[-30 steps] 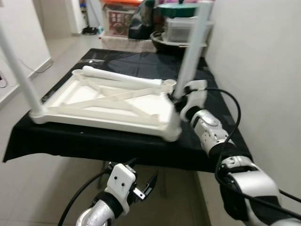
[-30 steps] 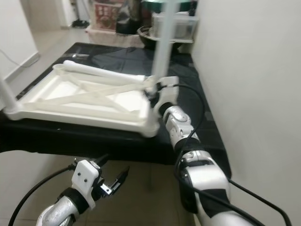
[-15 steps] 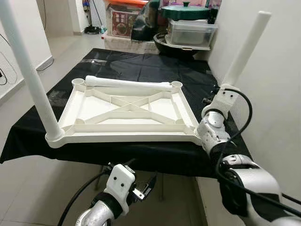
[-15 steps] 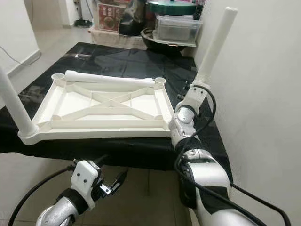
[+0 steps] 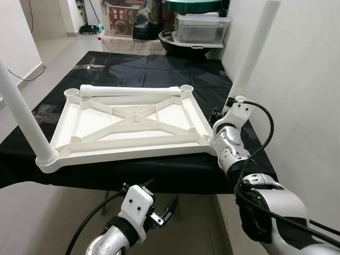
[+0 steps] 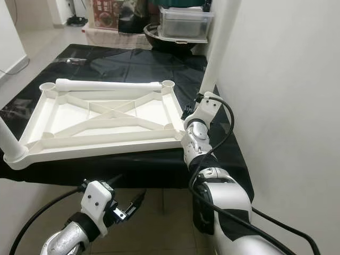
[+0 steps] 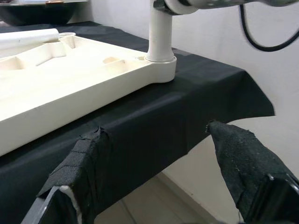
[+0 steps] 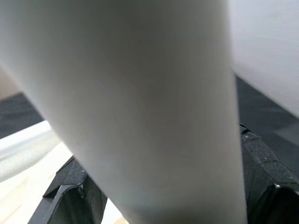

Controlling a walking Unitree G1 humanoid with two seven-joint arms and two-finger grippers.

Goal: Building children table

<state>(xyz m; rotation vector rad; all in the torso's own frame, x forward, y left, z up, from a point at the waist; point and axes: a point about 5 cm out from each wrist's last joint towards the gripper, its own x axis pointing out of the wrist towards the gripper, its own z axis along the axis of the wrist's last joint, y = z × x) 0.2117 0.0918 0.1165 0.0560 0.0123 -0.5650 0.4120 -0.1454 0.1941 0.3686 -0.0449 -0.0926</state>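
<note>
A white table top [image 5: 127, 127] lies upside down on a black-covered table [image 5: 143, 66]. One white leg [image 5: 21, 114] stands in its near left corner. A second leg [image 5: 249, 58] rises from the near right corner socket [image 7: 161, 60], and my right gripper [image 5: 226, 110] is open around it low down; its fingers [image 8: 266, 182] flank the white tube [image 8: 140, 93]. A third leg [image 5: 130, 90] lies loose along the far edge. My left gripper [image 5: 162, 206] hangs open below the table's front edge, its fingers [image 7: 79, 158] wide apart.
A clear lidded box [image 5: 202, 26], a black bowl [image 5: 180, 40] and other clutter crowd the far end of the table. A white wall [image 5: 303, 79] runs close along the right side. Tiled floor [image 5: 48, 53] opens to the left.
The camera has shifted and the picture has sharpened. The leg in my right gripper still leans right. The left arm is unchanged.
</note>
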